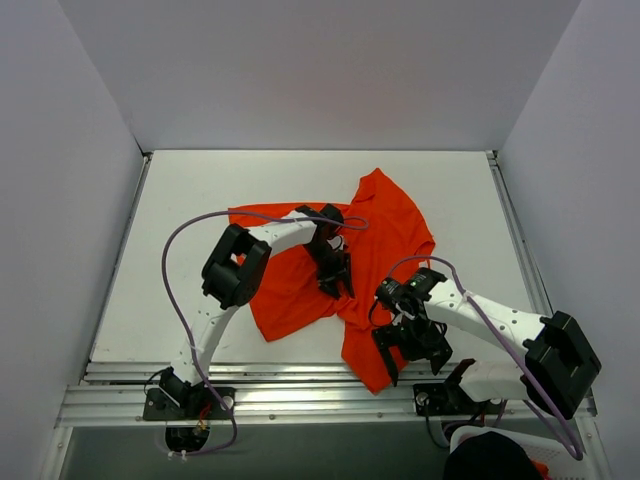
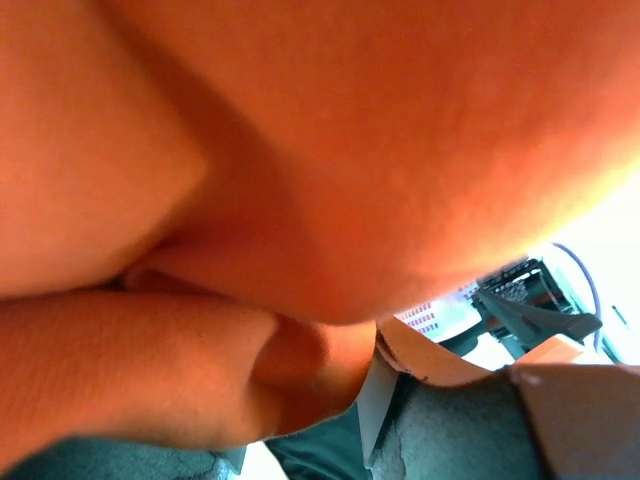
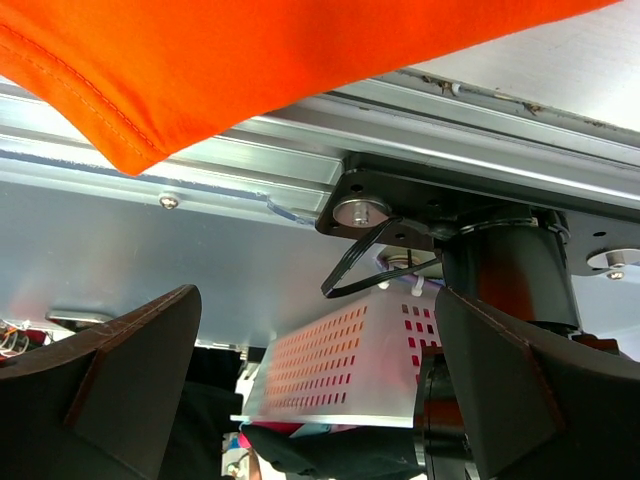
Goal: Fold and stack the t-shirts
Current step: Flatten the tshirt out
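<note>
- Cloth of the t-shirt (image 1: 390, 225) looks soft, light and limp. It will probably sag and wrinkle, so a hem, sleeve or shoulder edge seems the best place to pinch it.
- It lies crumpled on the table (image 1: 200, 200) in the centre of the top view, with its lower end reaching the near edge at lower right.
- The left gripper (image 1: 337, 285) is down on its middle. Orange folds fill that wrist view, so I cannot tell if it pinches cloth.
- The right gripper (image 1: 412, 352) stands wide and empty beside the lower hem.
- A white perforated box (image 3: 340, 365) shows at lower centre of the right wrist view. Its content is not clear.
</note>
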You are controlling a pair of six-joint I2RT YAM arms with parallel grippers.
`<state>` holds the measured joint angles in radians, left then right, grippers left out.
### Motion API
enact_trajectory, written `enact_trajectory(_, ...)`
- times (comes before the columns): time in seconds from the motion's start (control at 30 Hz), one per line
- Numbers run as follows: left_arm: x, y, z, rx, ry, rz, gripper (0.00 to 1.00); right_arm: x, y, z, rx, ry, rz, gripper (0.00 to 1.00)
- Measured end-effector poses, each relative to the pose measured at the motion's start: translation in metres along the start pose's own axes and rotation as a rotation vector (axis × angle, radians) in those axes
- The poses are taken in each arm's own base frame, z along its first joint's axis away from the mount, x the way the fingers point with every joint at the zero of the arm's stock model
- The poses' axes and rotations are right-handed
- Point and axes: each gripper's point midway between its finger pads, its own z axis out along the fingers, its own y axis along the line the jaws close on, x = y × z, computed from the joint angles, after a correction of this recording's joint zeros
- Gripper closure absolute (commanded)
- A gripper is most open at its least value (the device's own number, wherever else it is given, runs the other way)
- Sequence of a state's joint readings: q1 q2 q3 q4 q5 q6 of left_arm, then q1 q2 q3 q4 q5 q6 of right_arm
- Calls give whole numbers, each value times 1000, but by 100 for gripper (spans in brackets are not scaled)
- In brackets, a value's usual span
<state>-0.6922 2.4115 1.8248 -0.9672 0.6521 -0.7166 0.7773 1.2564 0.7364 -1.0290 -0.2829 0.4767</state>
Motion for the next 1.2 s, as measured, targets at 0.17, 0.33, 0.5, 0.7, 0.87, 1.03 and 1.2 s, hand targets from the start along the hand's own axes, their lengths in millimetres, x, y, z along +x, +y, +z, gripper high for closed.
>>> enact_trajectory(0.17, 0, 6, -4, 57, -2, 39, 48, -3, 0, 2, -4, -10, 9, 0)
enact_trajectory(0.33, -2, 7, -7, 110, 1, 84, 42, -4, 1, 3, -6, -12, 18, 0)
enact_trajectory(0.5, -7, -7, -15, 184, -15, 181, 6, -5, 1, 5, -2, -4, 29, 0)
enact_trajectory(0.7, -9, -7, -18, 203, 18, 243, 6, -8, -2, 5, -4, -5, 66, 0)
enact_trajectory(0.87, -8, -5, -19, 219, 50, 333, 6, -9, -2, 5, -7, -13, 98, 0)
enact_trajectory(1.03, -5, -4, -21, 255, 99, 445, 6, -10, -1, 4, -10, -25, 120, 0)
enact_trajectory(1.2, -3, -2, -26, 354, 131, 564, 6, -10, 0, 3, -14, -34, 141, 0)
